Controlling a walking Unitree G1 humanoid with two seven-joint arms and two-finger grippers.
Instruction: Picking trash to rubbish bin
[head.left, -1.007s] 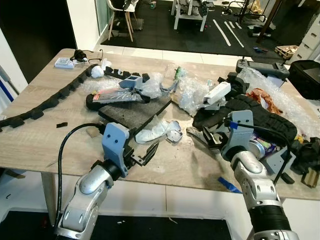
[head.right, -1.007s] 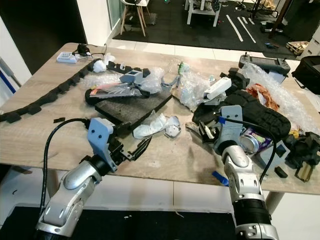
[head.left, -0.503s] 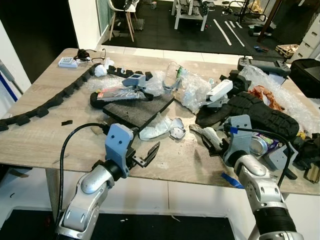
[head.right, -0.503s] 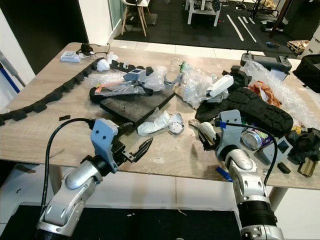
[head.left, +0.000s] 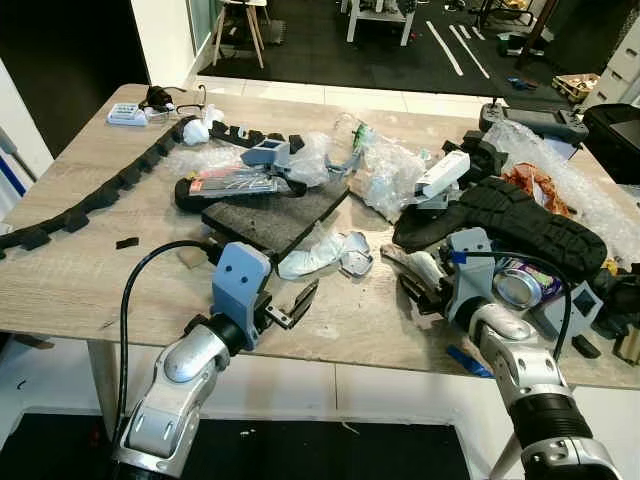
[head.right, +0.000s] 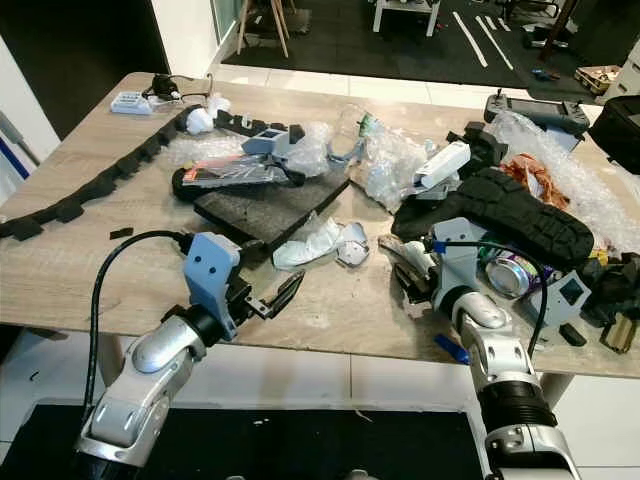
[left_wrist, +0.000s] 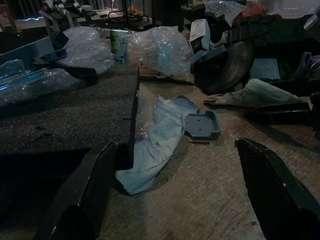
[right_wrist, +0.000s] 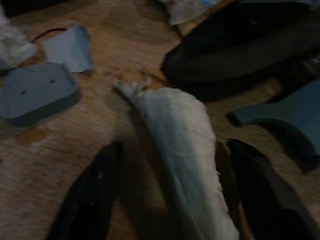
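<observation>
A white crumpled wad (right_wrist: 180, 150) lies on the wooden table (head.left: 120, 270) near its front edge. My right gripper (head.left: 418, 287) is open, with one black finger on each side of the wad and a gap to both. A pale crumpled wrapper (head.left: 312, 257) and a small grey-blue plastic piece (head.left: 355, 266) lie at the table's middle front. My left gripper (head.left: 296, 303) hovers open just short of them, low over the table with nothing between its fingers (left_wrist: 95, 185). In the left wrist view the wrapper (left_wrist: 160, 140) sits straight ahead.
A black foam slab (head.left: 275, 215) lies behind the wrapper. A black rubber tread (head.left: 520, 215), a drinks can (head.left: 515, 285) and bubble wrap (head.left: 395, 175) crowd the right side. A black cable chain (head.left: 100, 195) runs along the left. Blue tape (head.left: 467, 360) sticks at the front edge.
The camera has drifted, shifting the whole scene. My right gripper has edged in around the white wad. The left gripper stays open in about the same place.
</observation>
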